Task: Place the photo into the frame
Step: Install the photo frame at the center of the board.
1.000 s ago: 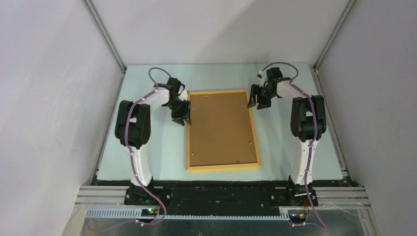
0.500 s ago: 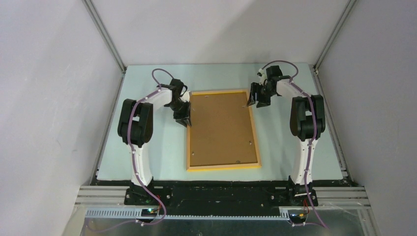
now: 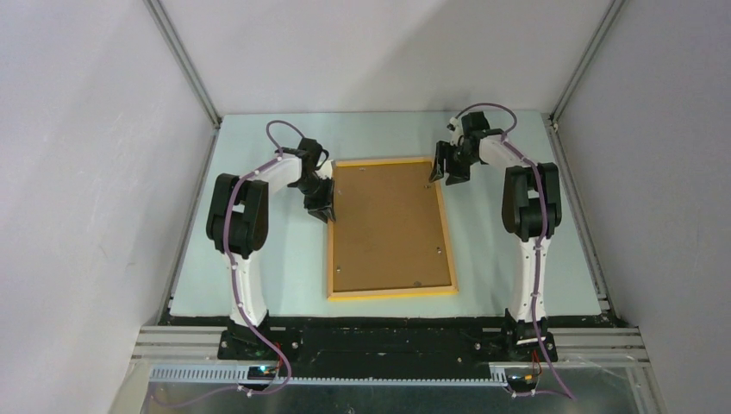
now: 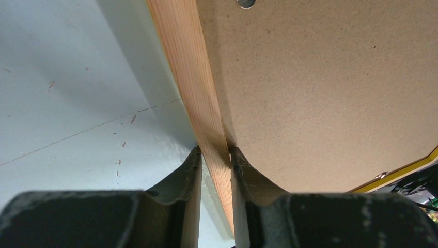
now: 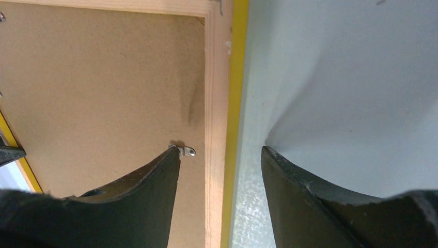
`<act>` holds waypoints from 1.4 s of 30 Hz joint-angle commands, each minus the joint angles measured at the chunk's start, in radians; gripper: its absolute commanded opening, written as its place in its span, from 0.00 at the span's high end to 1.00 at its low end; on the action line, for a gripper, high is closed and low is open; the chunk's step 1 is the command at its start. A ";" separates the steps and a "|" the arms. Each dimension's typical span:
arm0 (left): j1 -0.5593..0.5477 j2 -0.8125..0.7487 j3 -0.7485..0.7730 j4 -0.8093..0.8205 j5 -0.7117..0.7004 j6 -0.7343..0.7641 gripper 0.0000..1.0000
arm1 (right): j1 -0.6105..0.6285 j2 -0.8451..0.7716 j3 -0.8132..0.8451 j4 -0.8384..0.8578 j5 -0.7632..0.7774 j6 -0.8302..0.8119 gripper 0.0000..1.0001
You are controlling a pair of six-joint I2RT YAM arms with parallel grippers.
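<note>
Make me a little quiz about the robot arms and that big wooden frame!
1. True or false: the left gripper is pinching the wooden edge of the frame.
2. The right gripper is: A open, B shut tight, C out of sight.
3. Fill in: the little metal clip lies over the brown ____.

Key: 1 true. 2 A. 3 board.

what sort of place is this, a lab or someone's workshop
Probably a robot lab test cell: plain white panel walls on aluminium posts box in a pale green tabletop, with two white-and-black robot arms bolted at its near edge, flanking a yellow-edged wooden picture frame.
</note>
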 commanded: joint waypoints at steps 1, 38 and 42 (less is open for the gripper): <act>-0.023 0.002 0.031 0.019 0.016 0.002 0.94 | 0.020 0.031 0.057 -0.022 0.014 0.013 0.37; -0.027 -0.027 0.038 0.017 0.026 0.000 1.00 | 0.109 0.048 0.083 -0.167 0.241 -0.151 0.39; -0.027 -0.028 0.039 0.017 0.025 0.000 1.00 | 0.108 0.047 0.082 -0.178 0.243 -0.183 0.39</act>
